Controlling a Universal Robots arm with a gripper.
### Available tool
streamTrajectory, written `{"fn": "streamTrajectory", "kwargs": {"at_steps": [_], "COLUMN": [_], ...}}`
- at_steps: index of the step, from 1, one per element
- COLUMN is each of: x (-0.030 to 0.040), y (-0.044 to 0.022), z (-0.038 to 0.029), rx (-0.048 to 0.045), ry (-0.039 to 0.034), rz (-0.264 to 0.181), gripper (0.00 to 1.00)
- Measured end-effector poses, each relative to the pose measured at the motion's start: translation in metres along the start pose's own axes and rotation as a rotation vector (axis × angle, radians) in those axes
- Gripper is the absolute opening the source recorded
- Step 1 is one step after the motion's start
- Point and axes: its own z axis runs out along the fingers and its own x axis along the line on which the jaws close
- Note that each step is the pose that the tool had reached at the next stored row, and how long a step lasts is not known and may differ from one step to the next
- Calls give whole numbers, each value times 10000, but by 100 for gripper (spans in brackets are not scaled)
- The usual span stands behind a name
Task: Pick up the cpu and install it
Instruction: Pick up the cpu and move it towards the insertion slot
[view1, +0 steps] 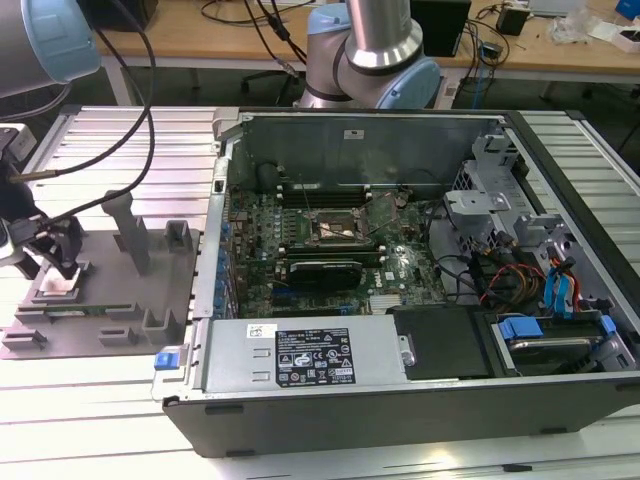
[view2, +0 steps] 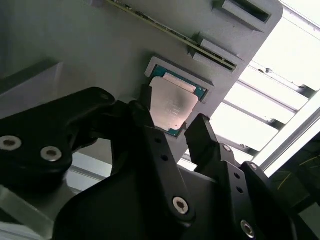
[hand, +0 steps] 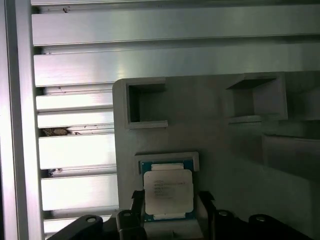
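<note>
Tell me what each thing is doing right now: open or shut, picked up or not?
cpu, lying flat in its grey holder, not lifted.
end effector, open, straddling the cpu.
computer case, lying on its side, open.

The fingers (view2: 150, 132) stand spread to either side of the cpu (view2: 172, 106), with a low rim edging its pocket in the grey fixture (view1: 110, 290). Upright posts (view1: 131, 228) rise close by. The computer case wall (view1: 214, 240) stands between fixture and socket (view1: 335, 232), which lies open from above.
</note>
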Motion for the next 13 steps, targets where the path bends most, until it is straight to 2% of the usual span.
{"fn": "streamTrajectory", "kwargs": {"at_steps": [1,2,5,9,13], "x": [0,0,0,3,4], "y": [0,0,1,-1,-1], "z": [0,0,10,87,119], "rx": [0,0,-3,0,1], "ry": [0,0,-5,0,2], "rz": [0,0,0,0,0], "gripper": [54,60,60,60,60]}}
